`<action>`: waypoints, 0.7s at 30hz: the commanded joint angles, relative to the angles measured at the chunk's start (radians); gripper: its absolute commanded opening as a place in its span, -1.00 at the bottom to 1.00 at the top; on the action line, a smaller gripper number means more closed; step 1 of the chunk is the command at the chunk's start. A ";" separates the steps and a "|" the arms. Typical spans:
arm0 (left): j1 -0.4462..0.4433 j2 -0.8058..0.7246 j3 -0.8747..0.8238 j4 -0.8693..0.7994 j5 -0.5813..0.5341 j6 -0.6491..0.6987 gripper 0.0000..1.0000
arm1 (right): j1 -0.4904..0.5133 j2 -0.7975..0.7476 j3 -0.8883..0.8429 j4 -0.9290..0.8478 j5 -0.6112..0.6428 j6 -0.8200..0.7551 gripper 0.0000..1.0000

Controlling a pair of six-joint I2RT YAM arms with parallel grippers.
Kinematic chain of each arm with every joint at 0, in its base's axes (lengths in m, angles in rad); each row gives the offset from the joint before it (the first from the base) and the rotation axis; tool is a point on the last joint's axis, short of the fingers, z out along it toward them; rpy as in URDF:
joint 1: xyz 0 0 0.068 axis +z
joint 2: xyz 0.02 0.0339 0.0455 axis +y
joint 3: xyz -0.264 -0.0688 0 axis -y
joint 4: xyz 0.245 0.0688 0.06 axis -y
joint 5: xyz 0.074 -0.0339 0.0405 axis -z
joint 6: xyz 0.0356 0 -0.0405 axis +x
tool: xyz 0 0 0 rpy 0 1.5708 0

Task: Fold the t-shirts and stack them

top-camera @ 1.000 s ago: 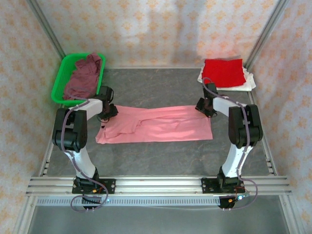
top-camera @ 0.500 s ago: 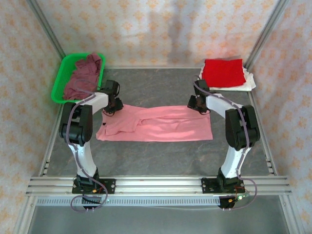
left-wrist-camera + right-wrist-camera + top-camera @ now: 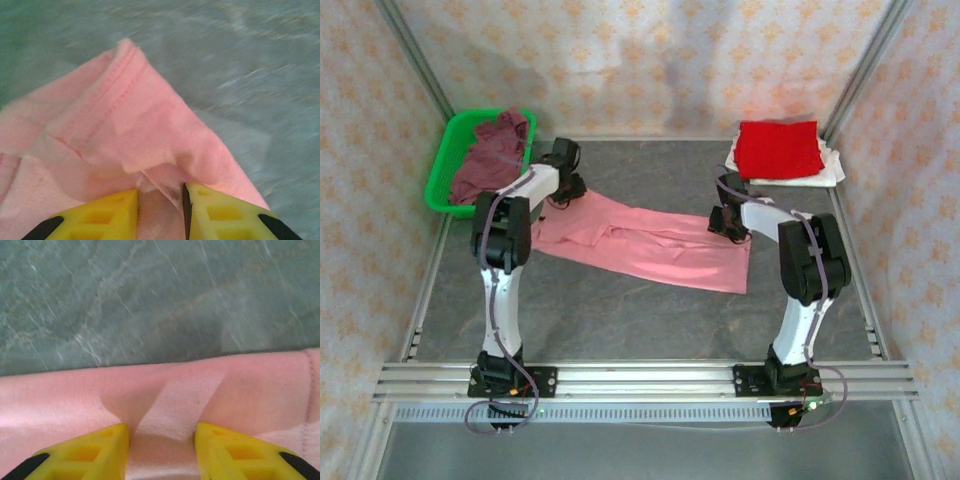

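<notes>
Clamped narrowly on the pink shirt with left gripper, cloth bunched between its yellow fingers, right gripper resting part open on the cloth, table just ahead.

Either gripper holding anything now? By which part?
Left gripper pinches the pink t-shirt at its far left corner; right gripper only rests part open on its far edge, right end.

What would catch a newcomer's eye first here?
A pink t-shirt stretched across the grey table, its left end pinched by the left gripper, the right gripper resting part open on its right end. Then the green basket with a maroon t-shirt far left, and a red t-shirt on a white t-shirt far right.
</notes>
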 commanded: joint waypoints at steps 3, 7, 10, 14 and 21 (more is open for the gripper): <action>-0.061 0.139 0.276 -0.128 0.034 -0.024 -0.40 | 0.055 -0.112 -0.174 -0.066 -0.051 0.135 -0.19; -0.094 0.253 0.530 -0.184 0.060 -0.032 -0.40 | 0.149 -0.192 -0.280 -0.015 -0.100 0.266 -0.22; -0.104 0.301 0.658 -0.206 0.055 -0.069 -0.40 | 0.210 -0.238 -0.331 0.032 -0.142 0.365 -0.21; -0.089 0.201 0.583 -0.203 -0.025 -0.092 -0.40 | 0.223 -0.364 -0.380 0.055 -0.072 0.421 -0.13; -0.084 -0.201 -0.048 0.079 -0.075 -0.135 -0.37 | 0.195 -0.367 -0.197 -0.049 0.064 0.238 -0.09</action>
